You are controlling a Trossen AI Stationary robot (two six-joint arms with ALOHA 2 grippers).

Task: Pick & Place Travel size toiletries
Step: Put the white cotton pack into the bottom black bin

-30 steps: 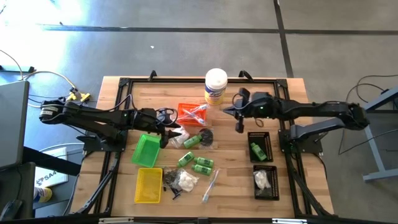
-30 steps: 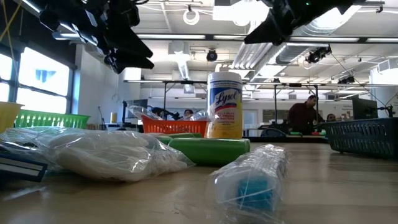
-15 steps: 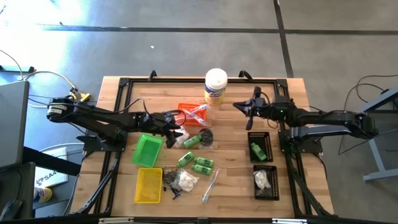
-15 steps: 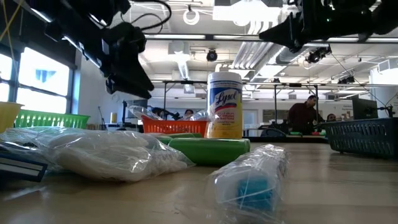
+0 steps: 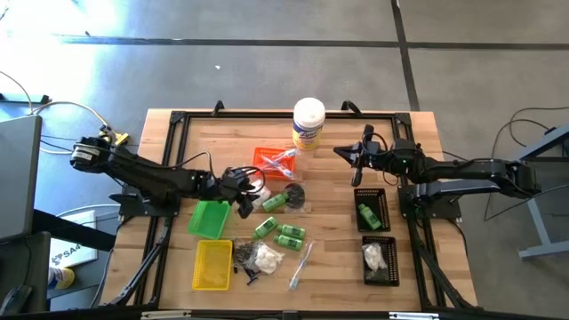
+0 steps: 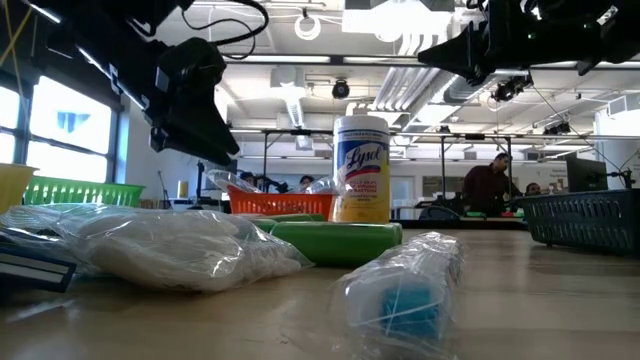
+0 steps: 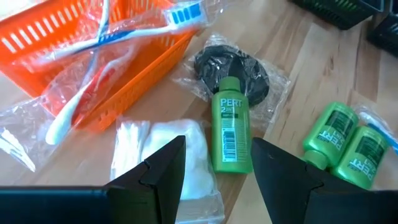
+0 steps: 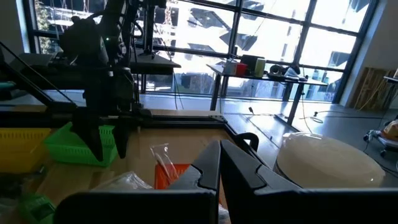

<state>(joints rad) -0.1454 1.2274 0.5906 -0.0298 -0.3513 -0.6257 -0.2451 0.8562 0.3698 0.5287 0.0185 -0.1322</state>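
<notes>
Left claw (image 7: 214, 168) hovers with fingers apart above a small green plastic Pert bottle (image 7: 231, 123), which lies flat on the wooden tabletop (image 5: 338, 240) near centre, at about 6 o'clock from the orange mesh basket (image 5: 269, 161) and just beside a clear bag of white cotton (image 7: 163, 149). Bottle looks light, rigid and slick, likely to roll; best taken across the labelled body at mid-length, not at the cap. The cotton bag looks soft and crinkly. Right claw (image 5: 341, 151) waits with fingers together at 3 o'clock of the white wipes canister (image 5: 308, 123), holding nothing.
</notes>
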